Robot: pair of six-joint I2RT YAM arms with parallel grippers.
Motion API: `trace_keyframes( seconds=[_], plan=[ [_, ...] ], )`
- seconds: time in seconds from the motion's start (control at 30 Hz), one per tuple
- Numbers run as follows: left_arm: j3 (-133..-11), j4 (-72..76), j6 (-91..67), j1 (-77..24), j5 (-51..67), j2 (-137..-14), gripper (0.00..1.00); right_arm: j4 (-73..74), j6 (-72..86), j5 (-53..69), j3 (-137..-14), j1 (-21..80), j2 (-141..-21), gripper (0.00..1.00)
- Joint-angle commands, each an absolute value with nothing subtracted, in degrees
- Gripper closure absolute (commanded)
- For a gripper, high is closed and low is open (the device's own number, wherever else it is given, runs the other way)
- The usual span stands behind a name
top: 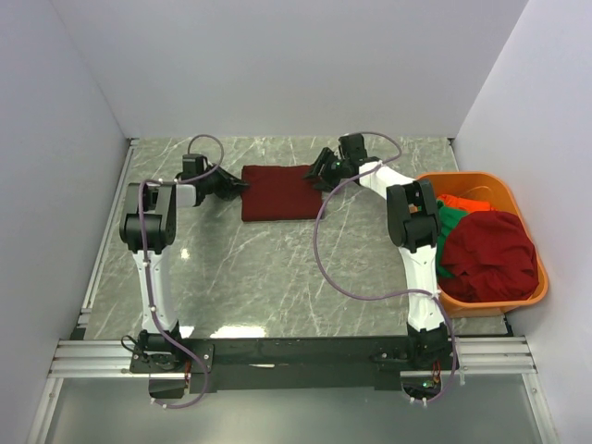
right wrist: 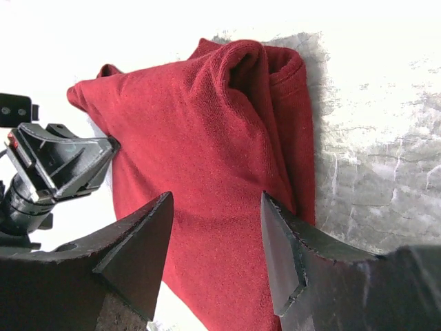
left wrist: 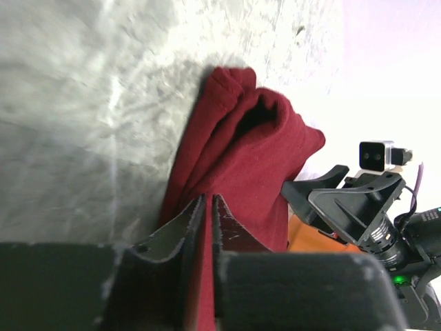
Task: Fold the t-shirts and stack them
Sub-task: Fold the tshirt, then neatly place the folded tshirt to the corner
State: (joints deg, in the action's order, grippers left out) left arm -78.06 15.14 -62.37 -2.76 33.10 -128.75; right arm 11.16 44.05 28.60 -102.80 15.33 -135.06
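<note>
On my feed the left gripper [left wrist: 208, 200] sat farthest from the orange basket [top: 465, 176], out at the left edge of the folded maroon t-shirt [top: 280, 192]. Its fingers were pressed nearly together with no fold of that maroon cloth pinched between them. The shirt itself lay flat as a small rectangle on the marble-patterned table [top: 259, 268], to the left of the basket and apart from it. Its layered, rolled edges showed in both wrist views. Nearer the basket, the right gripper [right wrist: 215, 200] hung at the shirt's right edge. I saw its two fingers partly open over the cloth, and I couldn't tell whether the tips touched it. Inside the basket I saw a heaped dark maroon shirt [top: 490, 254], a green shirt [top: 449, 227] on its left side and an orange-red shirt [top: 453, 201] toward the back.
</note>
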Motion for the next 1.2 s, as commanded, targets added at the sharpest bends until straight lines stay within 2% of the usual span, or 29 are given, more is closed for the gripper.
trace_keyframes(
  seconds=[0.0,0.23,0.37,0.6,1.0,1.1,1.17],
  plan=[
    [-78.6,15.7,-61.4,-1.8,33.5,-125.3,0.85,12.8,43.6,28.6,-105.0,14.7,-135.3,0.39],
    [-80.7,3.3,-54.8,-1.6,26.7,-119.9,0.47,15.2,41.5,28.1,-107.8,14.2,-132.8,0.39],
    [-81.9,-4.9,-49.1,-1.8,23.6,-118.4,0.42,16.1,40.7,27.9,-108.9,14.2,-130.2,0.38],
    [-87.8,-17.5,-39.3,-3.9,22.2,-121.4,0.39,13.6,40.7,25.5,-102.4,14.5,-121.5,0.37],
    [-92.5,-23.5,-35.5,-8.3,17.8,-126.6,0.38,7.0,39.6,23.7,-81.0,15.0,-102.9,0.36],
    [-93.8,-24.3,-35.2,-9.3,16.4,-127.8,0.41,5.6,39.8,23.7,-76.4,15.4,-99.4,0.36],
    [-95.6,-26.4,-34.5,-9.8,14.2,-128.8,0.49,5.3,39.6,22.9,-73.2,15.6,-96.6,0.36]
  ],
)
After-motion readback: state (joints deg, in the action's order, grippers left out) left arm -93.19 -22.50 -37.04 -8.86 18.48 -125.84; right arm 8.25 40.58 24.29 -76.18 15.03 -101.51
